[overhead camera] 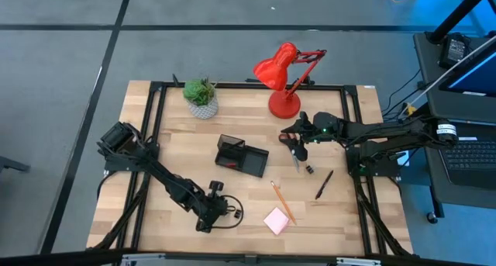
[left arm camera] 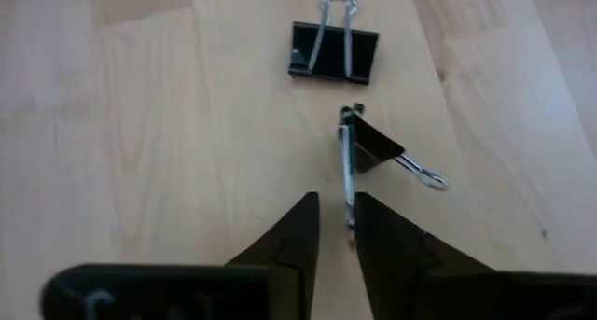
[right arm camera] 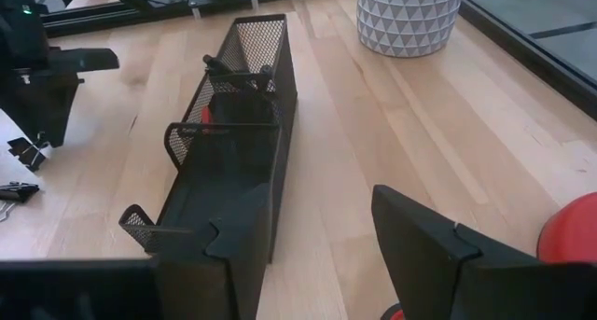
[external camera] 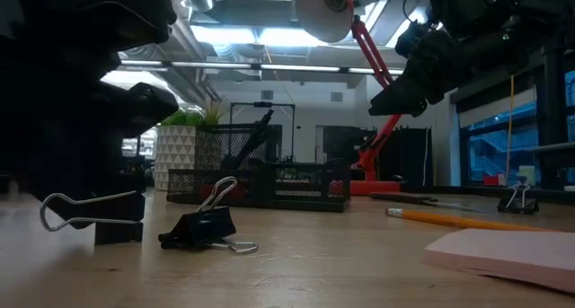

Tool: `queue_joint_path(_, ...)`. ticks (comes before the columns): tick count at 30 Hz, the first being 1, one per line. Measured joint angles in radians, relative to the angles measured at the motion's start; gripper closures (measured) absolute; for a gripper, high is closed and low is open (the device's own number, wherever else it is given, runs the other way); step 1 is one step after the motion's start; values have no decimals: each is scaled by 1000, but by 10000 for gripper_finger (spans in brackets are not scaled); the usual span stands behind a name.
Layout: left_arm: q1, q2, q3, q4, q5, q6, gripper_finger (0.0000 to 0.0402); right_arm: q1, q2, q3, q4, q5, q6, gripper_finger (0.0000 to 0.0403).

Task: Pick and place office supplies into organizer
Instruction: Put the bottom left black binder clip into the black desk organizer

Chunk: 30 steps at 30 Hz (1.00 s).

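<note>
My left gripper (left arm camera: 336, 229) sits low near the table's near edge (overhead camera: 213, 213), its fingers a narrow gap apart. Two black binder clips lie just ahead: one flat (left arm camera: 334, 51), one on its side (left arm camera: 375, 152) with a wire handle (left arm camera: 348, 194) reaching between my fingertips. My right gripper (right arm camera: 317, 236) hangs part open and empty above the table (overhead camera: 295, 138), right of the black mesh organizer (overhead camera: 242, 156). Under it lies a pair of scissors (overhead camera: 319, 193). A small clip (overhead camera: 308, 170), black pen (overhead camera: 324, 184), orange pencil (overhead camera: 280, 200) and pink pad (overhead camera: 277, 219) lie on the wood. My left gripper comes steeply down at the side-lying clip. The free end of its wire handle (left arm camera: 350, 229) lies in the gap close to one finger (left arm camera: 373, 236). Whether that finger touches the wire, I cannot tell. The clip rests on the table.
A red desk lamp (overhead camera: 283, 76) and a potted plant (overhead camera: 201, 95) stand along the far edge. The organizer (right arm camera: 233, 161) holds a dark item with a red bit (right arm camera: 215, 129). Bare wood lies between the organizer and the near-edge items.
</note>
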Motion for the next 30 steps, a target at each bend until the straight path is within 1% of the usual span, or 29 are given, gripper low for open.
queue_joint_path(5,3,0,0,-17,23,0,392,0,0,0,0,0,0,215)
queue_joint_path(6,6,0,0,-22,26,0,396,0,0,0,0,0,0,215)
queue_joint_path(13,50,-12,0,-65,48,1,398,0,0,0,0,0,-2,215)
queue_joint_path(18,85,-63,0,-118,55,34,398,0,0,0,-1,0,-4,214)
queue_joint_path(22,120,-127,0,-166,17,80,399,0,0,0,-1,0,-29,214)
queue_joint_path(26,161,-187,0,-217,-60,170,399,0,0,0,-2,0,-50,214)
queue_joint_path(30,214,-218,0,-258,-138,269,399,0,0,0,-2,0,-61,214)
